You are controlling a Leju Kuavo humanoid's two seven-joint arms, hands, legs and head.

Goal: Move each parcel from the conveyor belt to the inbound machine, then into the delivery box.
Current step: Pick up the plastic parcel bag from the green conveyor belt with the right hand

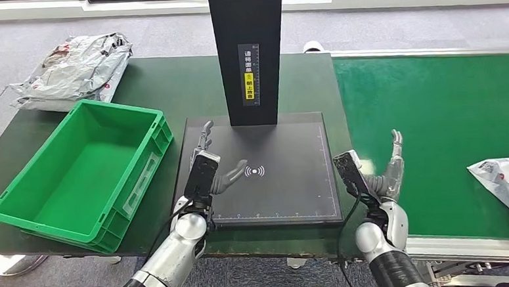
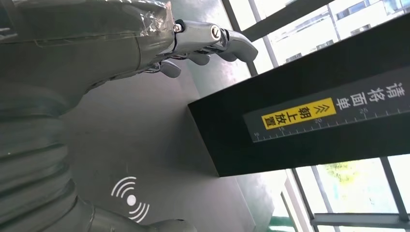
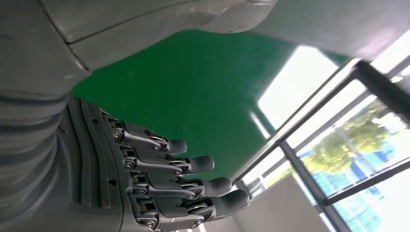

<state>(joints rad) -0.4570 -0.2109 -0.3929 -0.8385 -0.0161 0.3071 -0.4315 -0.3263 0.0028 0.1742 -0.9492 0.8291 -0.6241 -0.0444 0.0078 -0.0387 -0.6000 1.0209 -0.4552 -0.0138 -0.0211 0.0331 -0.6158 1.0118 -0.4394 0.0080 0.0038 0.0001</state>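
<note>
Head view: left robot hand (image 1: 215, 164) over the inbound machine (image 1: 307, 193), fingers apart, empty; right robot hand (image 1: 390, 166) beside the machine, spread, empty; parcel (image 1: 507, 181) on the conveyor belt (image 1: 435, 121), right of the machine; delivery box (image 1: 82, 172) left of it. Left wrist view: fingers (image 2: 232, 41) spread above the machine. Right wrist view: fingers (image 3: 193, 166) apart over the belt.

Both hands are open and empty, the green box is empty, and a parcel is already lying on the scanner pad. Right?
Not quite. In the head view the scanner pad holds no parcel; the parcel lies on the conveyor belt, at its right edge. The rest stands: left hand and right hand are open and empty, and the green box is empty.
</note>
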